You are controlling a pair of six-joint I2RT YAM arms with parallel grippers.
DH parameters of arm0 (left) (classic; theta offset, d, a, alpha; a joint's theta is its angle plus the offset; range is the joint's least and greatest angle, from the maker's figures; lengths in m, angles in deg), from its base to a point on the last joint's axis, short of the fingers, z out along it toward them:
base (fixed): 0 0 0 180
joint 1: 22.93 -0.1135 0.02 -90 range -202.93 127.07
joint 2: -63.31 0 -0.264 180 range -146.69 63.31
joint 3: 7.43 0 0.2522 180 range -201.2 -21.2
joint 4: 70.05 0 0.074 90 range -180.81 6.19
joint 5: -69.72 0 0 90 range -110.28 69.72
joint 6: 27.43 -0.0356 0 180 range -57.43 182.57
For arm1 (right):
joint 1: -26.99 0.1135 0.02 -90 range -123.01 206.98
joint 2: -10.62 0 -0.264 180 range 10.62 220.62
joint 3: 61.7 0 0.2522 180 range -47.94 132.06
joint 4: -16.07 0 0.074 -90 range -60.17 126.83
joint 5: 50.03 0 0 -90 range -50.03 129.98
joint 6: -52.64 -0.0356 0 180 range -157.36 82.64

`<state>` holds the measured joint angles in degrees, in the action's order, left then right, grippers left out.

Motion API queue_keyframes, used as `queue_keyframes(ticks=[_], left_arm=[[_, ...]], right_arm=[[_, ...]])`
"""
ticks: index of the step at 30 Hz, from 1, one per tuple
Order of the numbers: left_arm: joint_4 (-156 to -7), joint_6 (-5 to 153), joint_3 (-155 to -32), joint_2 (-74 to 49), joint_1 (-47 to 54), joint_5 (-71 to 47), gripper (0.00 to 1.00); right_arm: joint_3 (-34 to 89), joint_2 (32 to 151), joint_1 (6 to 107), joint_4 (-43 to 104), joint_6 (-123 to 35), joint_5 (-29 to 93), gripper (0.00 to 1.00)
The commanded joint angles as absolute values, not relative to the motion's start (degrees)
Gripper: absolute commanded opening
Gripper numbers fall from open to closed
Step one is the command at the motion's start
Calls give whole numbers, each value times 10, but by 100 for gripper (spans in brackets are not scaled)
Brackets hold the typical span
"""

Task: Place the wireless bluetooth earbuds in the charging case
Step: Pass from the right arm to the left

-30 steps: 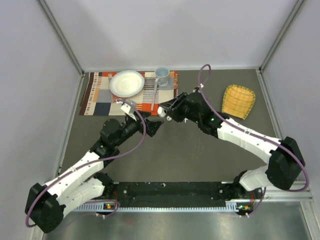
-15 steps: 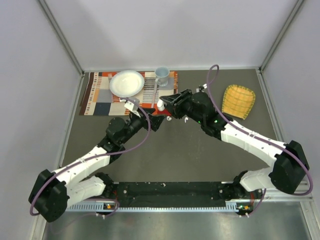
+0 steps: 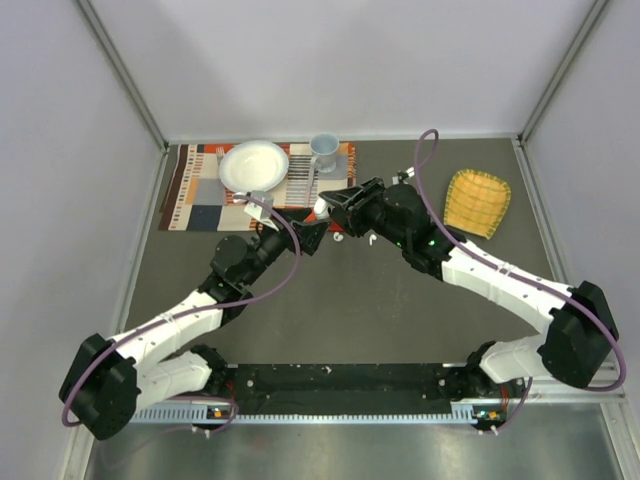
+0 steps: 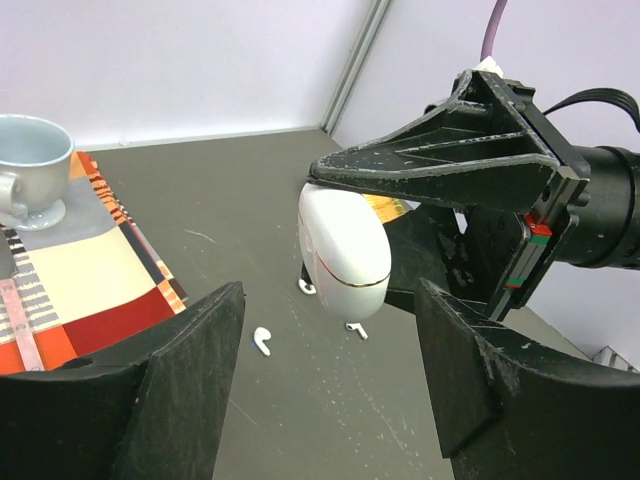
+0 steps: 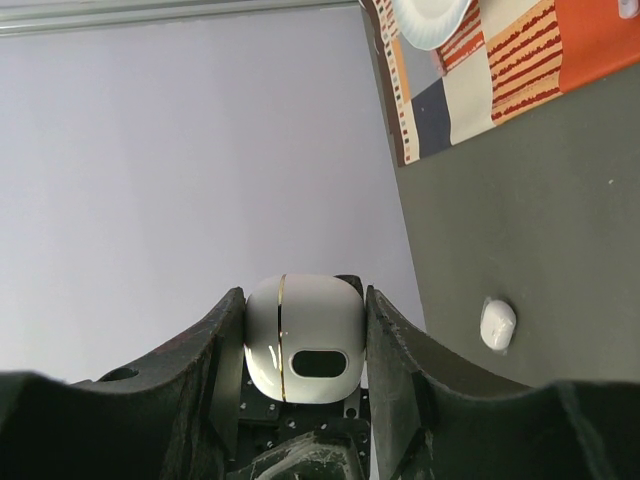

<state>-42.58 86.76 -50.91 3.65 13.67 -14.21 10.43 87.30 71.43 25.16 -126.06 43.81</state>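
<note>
My right gripper [image 5: 303, 298] is shut on the white charging case [image 5: 303, 340] and holds it off the table; a gold seam rings the case [image 4: 343, 258]. On the dark table below it lie tiny white earbuds: one [image 4: 262, 342] to the left, one [image 4: 358, 329] just under the case. Another earbud [image 5: 498, 324] shows in the right wrist view. My left gripper [image 4: 330, 400] is open and empty, its fingers [image 4: 150, 400] pointing at the case from close by. From above, both grippers meet near the mat's front edge, the case [image 3: 322, 207] between them.
A patterned placemat [image 3: 200, 200] at the back left carries a white plate [image 3: 253, 165], a grey-blue mug [image 3: 324, 150] and a spoon [image 3: 308, 185]. A yellow cloth [image 3: 477, 202] lies at the back right. Grey walls enclose the table on three sides.
My left arm has reached forward toward the right gripper, and its jaws have narrowed somewhat. The right gripper rose slightly with the case, then held still.
</note>
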Motion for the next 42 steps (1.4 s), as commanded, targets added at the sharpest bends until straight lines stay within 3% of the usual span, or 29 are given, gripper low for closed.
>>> queue_keyframes(ticks=[1,13,32,37,39,42], left_arm=[[-381,870,-521,21,140,-153,73],[-371,879,-547,-4,140,-151,69],[-385,886,-565,-9,141,-132,73],[-385,890,-572,-25,140,-131,65],[-385,890,-575,-33,141,-133,53],[-385,891,-577,-40,141,-134,48]], right_arm=[[104,853,709,226,-1260,431,0],[95,849,708,222,-1262,419,0],[95,844,708,219,-1250,423,0],[102,843,707,223,-1238,423,0],[101,841,708,221,-1236,424,0],[100,840,707,221,-1235,424,0]])
